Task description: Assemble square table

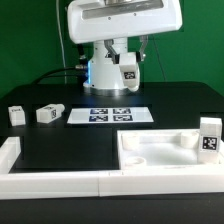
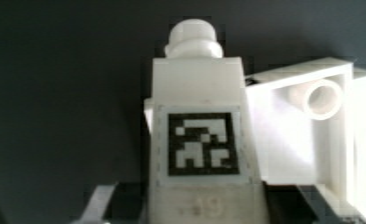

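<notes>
My gripper (image 1: 127, 62) hangs above the back of the table and is shut on a white table leg (image 1: 129, 73). In the wrist view the leg (image 2: 199, 110) fills the middle, tag facing the camera and round peg pointing away, between the fingers of my gripper (image 2: 199, 203). The white square table top (image 1: 160, 151) lies at the exterior view's front right; one of its corners with a round hole (image 2: 311, 98) shows beside the held leg. One leg (image 1: 209, 137) stands at the top's right rim. Two legs (image 1: 15, 115) (image 1: 50, 114) lie at the left.
The marker board (image 1: 110, 115) lies flat in the middle, below the gripper. Long white border bars (image 1: 60, 181) run along the front edge and up the left side (image 1: 8, 152). The robot base (image 1: 105, 70) stands behind the marker board.
</notes>
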